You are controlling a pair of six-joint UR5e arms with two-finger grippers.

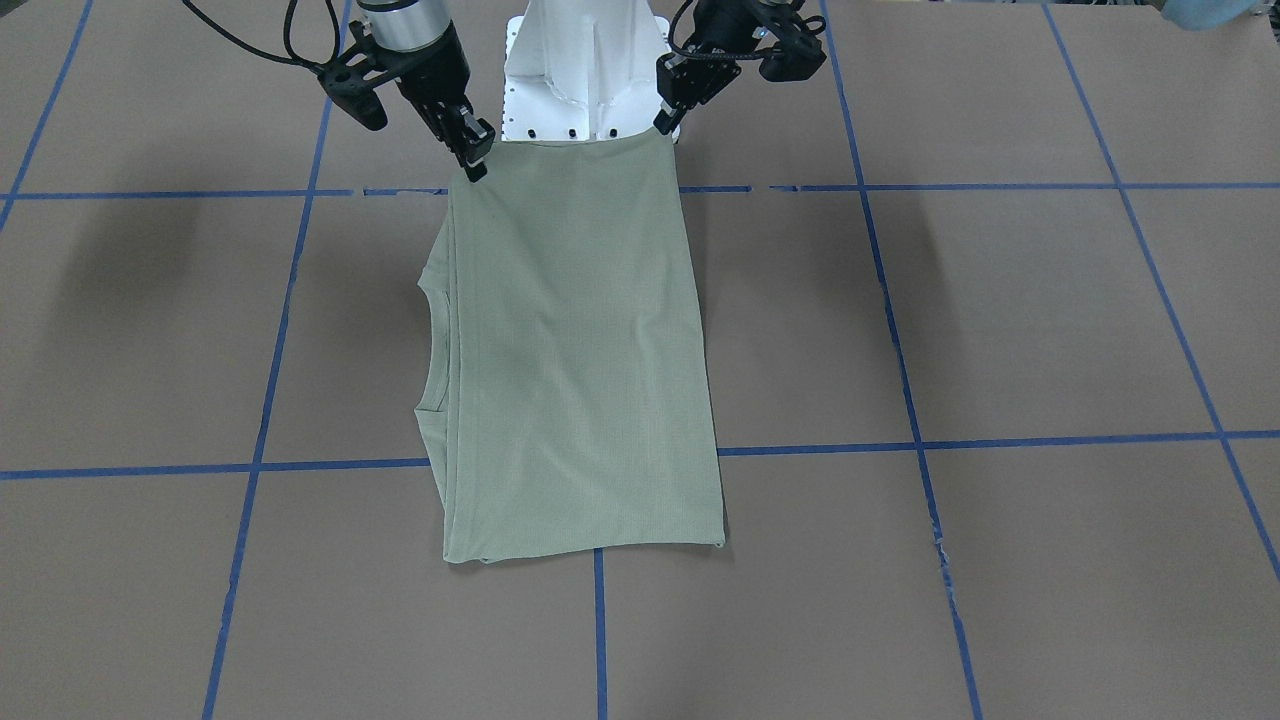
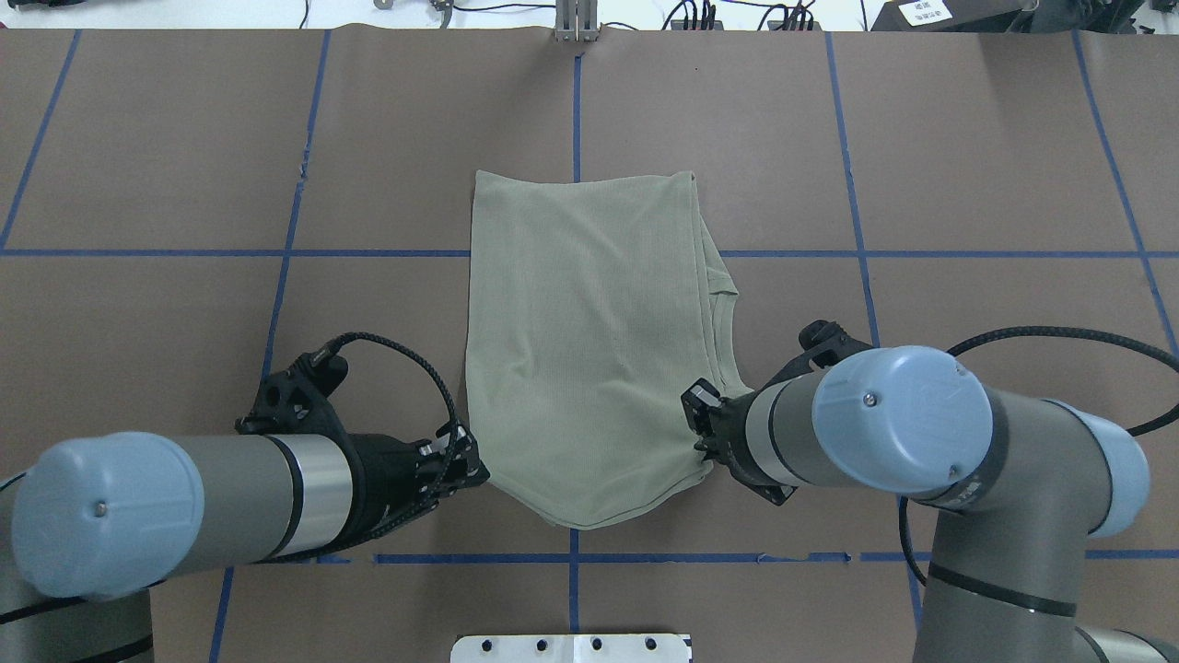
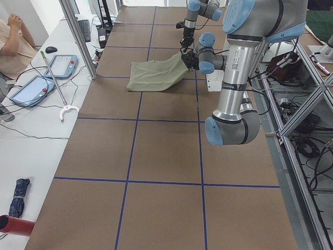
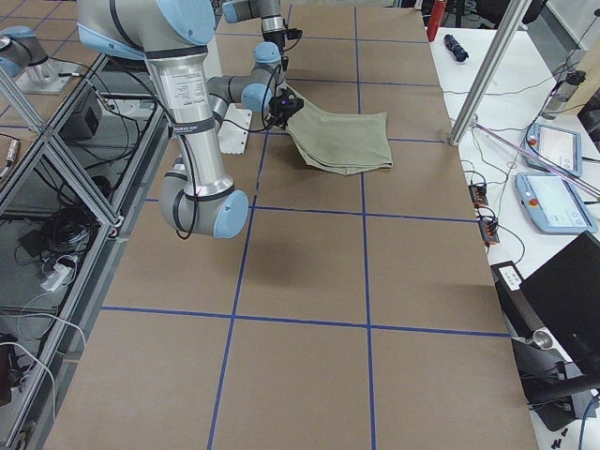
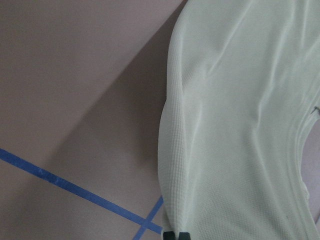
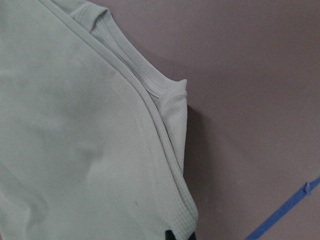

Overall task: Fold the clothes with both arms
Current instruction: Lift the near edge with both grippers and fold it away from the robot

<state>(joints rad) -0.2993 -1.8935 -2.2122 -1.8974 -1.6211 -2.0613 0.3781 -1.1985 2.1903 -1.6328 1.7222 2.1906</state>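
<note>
A sage-green knit shirt point(image 2: 589, 350), folded into a tall panel, sits at the centre of the overhead view on a brown worktop point(image 2: 138, 138) marked into squares by blue tape lines point(image 2: 184, 252). Its upper edge lies flat on the worktop, while its lower edge, towards the bottom of the frame, is raised off the surface and sags in a shallow curve between two held corners. The ribbed crew neck point(image 2: 728, 308) shows along the panel's right side, with layered folds stacked beside it. At the lower left corner of the shirt, the left fingers point(image 2: 474, 470) are pinched closed on the fabric edge; the left wrist view shows dark fingertips at the bottom of the frame with cloth hanging from them over a tape crossing. At the lower right corner, the right fingers point(image 2: 702, 414) are likewise clamped on the cloth, just below the neck opening. A white base plate point(image 2: 571, 647) sits at the bottom centre of the frame, between the two arms.
</note>
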